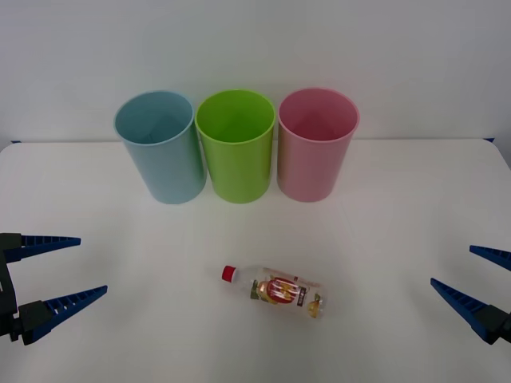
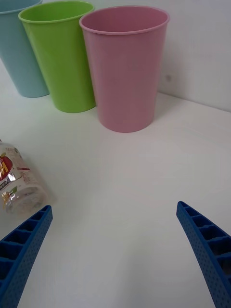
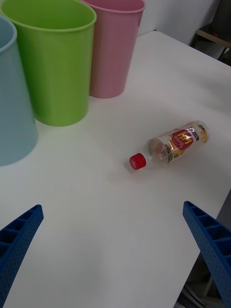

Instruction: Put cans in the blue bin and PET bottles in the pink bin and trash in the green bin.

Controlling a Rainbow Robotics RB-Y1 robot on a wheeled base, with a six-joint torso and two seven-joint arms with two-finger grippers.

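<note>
Three bins stand upright in a row at the back of the white table: the blue bin (image 1: pixel 162 145) on the left, the green bin (image 1: pixel 236 144) in the middle, the pink bin (image 1: pixel 314 142) on the right. A clear PET bottle (image 1: pixel 275 290) with a red cap and printed label lies on its side near the table's front centre, cap toward the left. My left gripper (image 1: pixel 60 275) hovers open at the front left, apart from the bottle. At the front right my right gripper (image 1: pixel 471 277) is open too, holding nothing.
A pale wall rises right behind the bins. In the left wrist view the table edge (image 3: pixel 211 211) runs close past the bottle (image 3: pixel 173 143). Bare tabletop lies between the bins and the bottle and to both sides of it.
</note>
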